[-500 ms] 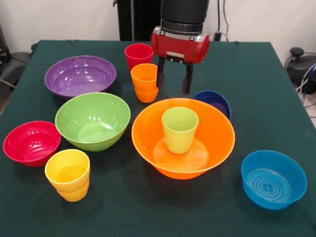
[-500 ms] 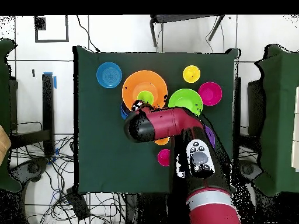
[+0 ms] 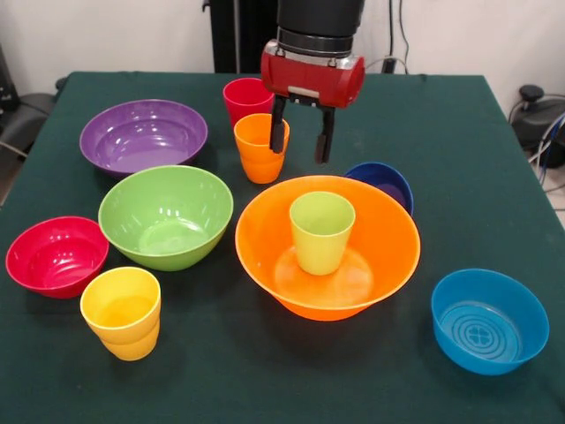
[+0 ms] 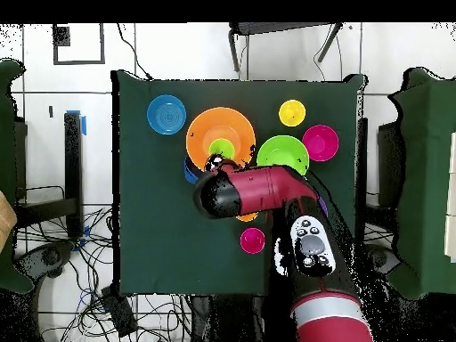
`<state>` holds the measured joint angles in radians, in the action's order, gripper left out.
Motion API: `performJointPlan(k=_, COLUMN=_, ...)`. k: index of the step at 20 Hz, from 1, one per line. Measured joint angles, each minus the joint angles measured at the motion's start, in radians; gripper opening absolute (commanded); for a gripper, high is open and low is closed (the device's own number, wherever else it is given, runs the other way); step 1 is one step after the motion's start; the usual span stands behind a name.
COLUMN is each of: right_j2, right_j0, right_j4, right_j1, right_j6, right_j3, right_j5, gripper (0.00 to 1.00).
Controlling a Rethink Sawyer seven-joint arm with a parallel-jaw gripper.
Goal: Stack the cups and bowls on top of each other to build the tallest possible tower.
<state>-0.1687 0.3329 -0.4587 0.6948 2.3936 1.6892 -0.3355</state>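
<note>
The tower (image 3: 327, 252) is only just started, in the middle of the green desk (image 3: 459, 159).
So far it is the big orange bowl (image 3: 380, 252) with the light green cup (image 3: 321, 231) stood upright inside it. The hand (image 3: 300, 141) hangs above the bowl's far rim, spread apart and empty, just beside the orange cup (image 3: 259, 148). It looks like another piece is to be picked next. The orange cup should be gripped by its rim, lifted straight up, and set down gently so nothing is knocked.
</note>
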Motion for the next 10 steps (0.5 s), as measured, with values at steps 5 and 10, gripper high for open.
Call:
performJointPlan(k=5, right_j2=-0.016, right_j0=0.043, right_j4=0.000, right_j1=0.002, right_j6=0.000, right_j3=0.055, right_j5=0.000, gripper=1.00)
performJointPlan(k=10, right_j2=-0.037, right_j0=0.097, right_j4=-0.001, right_j1=0.010, right_j6=0.000, right_j3=0.144, right_j5=0.000, gripper=1.00)
